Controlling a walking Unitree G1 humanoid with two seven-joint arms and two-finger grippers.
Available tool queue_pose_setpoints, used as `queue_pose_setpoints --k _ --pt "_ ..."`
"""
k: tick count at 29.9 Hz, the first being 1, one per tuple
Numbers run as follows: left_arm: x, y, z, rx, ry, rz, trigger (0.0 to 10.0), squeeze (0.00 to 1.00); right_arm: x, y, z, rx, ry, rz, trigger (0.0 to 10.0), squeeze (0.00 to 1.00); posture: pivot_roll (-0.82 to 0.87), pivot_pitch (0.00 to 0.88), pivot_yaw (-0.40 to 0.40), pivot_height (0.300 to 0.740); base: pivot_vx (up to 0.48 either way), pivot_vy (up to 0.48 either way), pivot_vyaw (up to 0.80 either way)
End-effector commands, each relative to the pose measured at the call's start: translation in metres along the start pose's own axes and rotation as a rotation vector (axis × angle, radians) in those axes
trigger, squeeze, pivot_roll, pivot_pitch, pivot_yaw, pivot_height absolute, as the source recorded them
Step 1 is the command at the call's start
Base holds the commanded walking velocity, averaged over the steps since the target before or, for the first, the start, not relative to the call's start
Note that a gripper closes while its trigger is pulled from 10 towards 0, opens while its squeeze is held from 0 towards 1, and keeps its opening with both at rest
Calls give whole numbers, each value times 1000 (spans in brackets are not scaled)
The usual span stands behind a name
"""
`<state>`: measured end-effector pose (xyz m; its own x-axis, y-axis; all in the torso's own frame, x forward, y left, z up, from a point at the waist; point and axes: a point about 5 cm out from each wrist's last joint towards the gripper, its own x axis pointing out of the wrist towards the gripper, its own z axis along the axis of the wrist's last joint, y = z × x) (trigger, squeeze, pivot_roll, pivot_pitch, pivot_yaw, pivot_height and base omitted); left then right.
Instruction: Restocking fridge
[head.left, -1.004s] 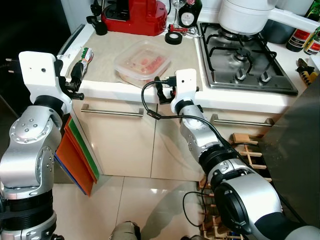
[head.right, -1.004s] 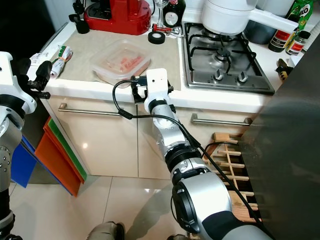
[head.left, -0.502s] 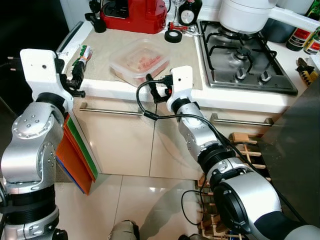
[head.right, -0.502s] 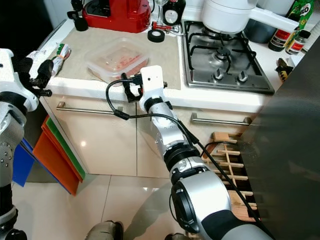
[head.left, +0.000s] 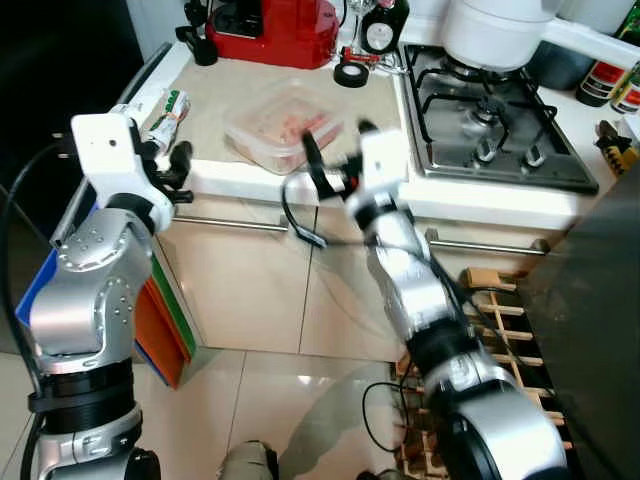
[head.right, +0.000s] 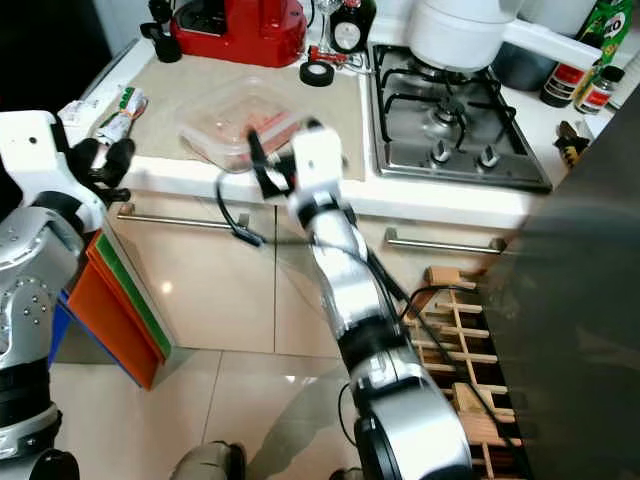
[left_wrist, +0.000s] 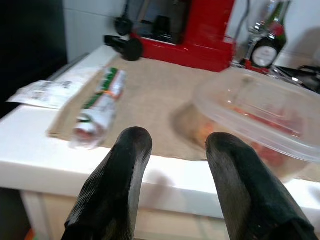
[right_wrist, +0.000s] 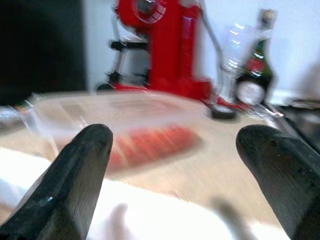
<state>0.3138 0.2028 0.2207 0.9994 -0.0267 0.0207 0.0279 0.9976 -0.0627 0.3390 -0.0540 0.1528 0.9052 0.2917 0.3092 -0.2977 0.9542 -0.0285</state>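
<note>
**Both arms raised at the counter edge, one food container ahead**

The right gripper (head.left: 330, 165) sits in the upper middle of the left eye view, its silver arm rising from the lower right of the frame, forearm blurred. Its two black fingers (right_wrist: 75, 175) are spread wide, pointing at the clear plastic container (head.left: 285, 125) — the one container in sight, lidded, with red food inside, standing on the beige mat (head.left: 240, 90) near the front edge of the counter (head.left: 250, 180). The fingertips are just short of the container, not touching it.

The left gripper (head.left: 178, 165) is at the left of the frame, level with the counter edge, elbow bent and upper arm hanging below. Its fingers (left_wrist: 117, 185) stand apart with nothing between them, aimed across the mat toward the container.

Just beyond the left gripper lies one wrapped packet (head.left: 165, 108) with green and red print, half on the mat, beside a white paper slip (left_wrist: 42, 92). At the top of the frame: one red appliance (head.left: 270, 25), one roll of black tape (head.left: 349, 73), and one white pot (head.left: 497, 30) on the gas hob (head.left: 490, 140) — two knobs show on the hob's front.
</note>
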Motion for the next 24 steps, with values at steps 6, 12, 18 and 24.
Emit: queue_pose_setpoints --k 6,12,18,24 --pt "9 -15 4 -24 -50 -99 10000 1000 -36 -38 12 -103 -39 -187 10000 12 92 0 -42 740 0 0 0" --pt "4 -19 2 -15 -45 -136 10000 1000 -50 -55 21 -141 -50 -259 10000 16 75 0 -39 740 0 0 0" --pt "6 -18 -6 -40 -29 -137 10000 1000 -53 -69 24 -148 -12 -307 10000 12 68 0 -43 740 0 0 0" --pt "-1 -17 -4 129 -123 -61 10000 0 -42 -55 27 -28 -7 -268 10000 20 83 0 -49 740 0 0 0"
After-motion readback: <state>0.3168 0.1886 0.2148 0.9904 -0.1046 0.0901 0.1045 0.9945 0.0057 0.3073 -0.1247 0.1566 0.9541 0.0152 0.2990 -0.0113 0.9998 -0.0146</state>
